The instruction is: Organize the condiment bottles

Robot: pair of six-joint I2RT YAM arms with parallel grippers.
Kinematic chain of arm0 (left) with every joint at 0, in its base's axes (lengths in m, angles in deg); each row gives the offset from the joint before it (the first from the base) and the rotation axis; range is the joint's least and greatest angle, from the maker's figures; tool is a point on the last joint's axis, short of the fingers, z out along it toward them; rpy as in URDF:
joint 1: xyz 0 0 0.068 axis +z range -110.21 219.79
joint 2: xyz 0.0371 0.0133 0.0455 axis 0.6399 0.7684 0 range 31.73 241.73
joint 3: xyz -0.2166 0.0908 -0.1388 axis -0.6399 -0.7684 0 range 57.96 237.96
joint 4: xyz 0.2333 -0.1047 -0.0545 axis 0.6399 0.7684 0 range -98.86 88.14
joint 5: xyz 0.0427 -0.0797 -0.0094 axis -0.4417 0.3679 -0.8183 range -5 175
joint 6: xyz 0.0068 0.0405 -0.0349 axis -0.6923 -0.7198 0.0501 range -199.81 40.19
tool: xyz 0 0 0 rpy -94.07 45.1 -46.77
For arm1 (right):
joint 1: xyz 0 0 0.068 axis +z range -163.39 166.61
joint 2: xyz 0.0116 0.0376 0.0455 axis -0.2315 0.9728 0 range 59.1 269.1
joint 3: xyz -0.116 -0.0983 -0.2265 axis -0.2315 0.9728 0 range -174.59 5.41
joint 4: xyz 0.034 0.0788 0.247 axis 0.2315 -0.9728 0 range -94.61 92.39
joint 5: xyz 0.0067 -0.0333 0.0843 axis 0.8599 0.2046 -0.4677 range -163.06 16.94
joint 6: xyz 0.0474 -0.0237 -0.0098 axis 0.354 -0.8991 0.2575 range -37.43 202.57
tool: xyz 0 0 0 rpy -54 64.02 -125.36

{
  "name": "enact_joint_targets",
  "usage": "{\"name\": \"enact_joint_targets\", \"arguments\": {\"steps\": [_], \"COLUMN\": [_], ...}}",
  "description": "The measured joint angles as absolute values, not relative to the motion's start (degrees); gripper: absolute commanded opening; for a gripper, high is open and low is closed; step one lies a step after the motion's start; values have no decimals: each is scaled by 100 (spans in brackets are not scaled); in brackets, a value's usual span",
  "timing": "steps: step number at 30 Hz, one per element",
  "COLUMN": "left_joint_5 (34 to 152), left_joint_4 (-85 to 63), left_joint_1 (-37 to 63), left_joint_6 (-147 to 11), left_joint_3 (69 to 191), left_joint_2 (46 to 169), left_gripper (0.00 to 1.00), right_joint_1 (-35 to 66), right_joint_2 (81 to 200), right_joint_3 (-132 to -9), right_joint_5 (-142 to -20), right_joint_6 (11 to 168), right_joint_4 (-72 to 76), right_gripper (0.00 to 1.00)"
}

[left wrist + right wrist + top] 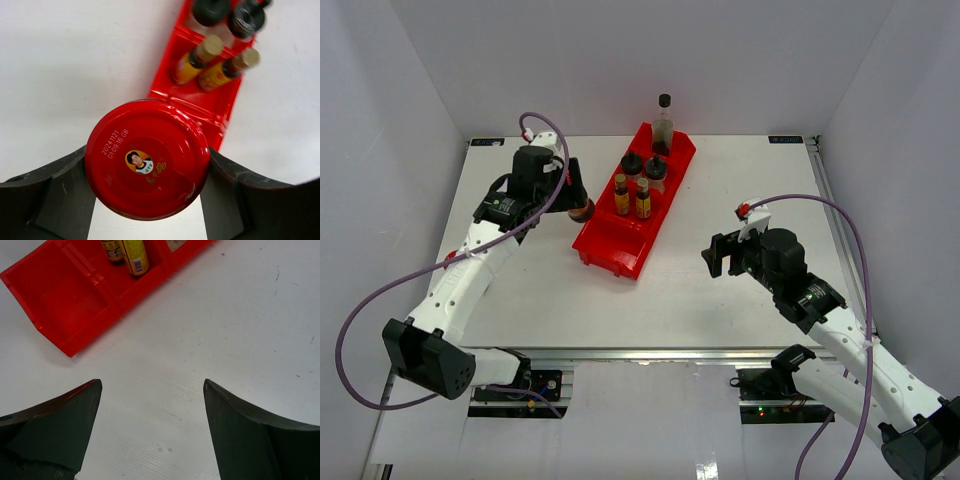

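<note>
While the left gripper (pixel 147 161) clamps a red-lidded jar (pixel 146 150), red tray (pixel 200 102) just ahead, the right gripper (pixel 152 385) has its jaws apart.

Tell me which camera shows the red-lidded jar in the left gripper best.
Left wrist: the red-lidded jar fills mid-frame between the fingers, its lid print readable. Top external shows only a sliver of it near the red tray. Right wrist misses it.
</note>
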State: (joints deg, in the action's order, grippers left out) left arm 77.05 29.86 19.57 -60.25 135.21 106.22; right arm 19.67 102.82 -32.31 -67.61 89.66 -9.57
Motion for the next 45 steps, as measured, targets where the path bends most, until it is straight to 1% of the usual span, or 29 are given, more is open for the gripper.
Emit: {"name": "enact_joint_targets", "arguments": {"steps": [6, 14, 20, 27, 42, 43, 45], "left_joint_5": [7932, 7775, 7613, 7303, 6674, 6625, 6570], "left_joint_4": [2673, 2215, 1838, 1384, 949, 938, 869], "left_joint_1": [1301, 922, 859, 854, 768, 767, 766], "left_joint_6": [-5991, -5987, -6028, -6057, -6160, -6158, -6158], "left_joint_3": [13069, 12560, 12179, 11953, 11921, 11921, 11924], "left_joint_2": [10646, 10986, 11152, 11708, 12105, 12146, 12180], "left_gripper": [0, 0, 0, 0, 0, 5, 12], "right_joint_1": [1967, 1967, 1967, 1967, 1967, 1967, 1967], "right_joint_2": [10282, 10291, 10298, 10298, 10296, 10296, 10295], "right_joint_3": [-3231, -3231, -3231, -3231, -3231, -3231, -3231], "right_joint_5": [-6697, -6678, -6677, -6678, -6680, -6680, -6680], "right_joint_6": [8964, 8964, 8965, 8964, 8962, 8962, 8962], "right_joint_4": [-962, -959, -957, -957, -957, -957, -957], "right_gripper": [89, 89, 89, 89, 89, 89, 89]}}
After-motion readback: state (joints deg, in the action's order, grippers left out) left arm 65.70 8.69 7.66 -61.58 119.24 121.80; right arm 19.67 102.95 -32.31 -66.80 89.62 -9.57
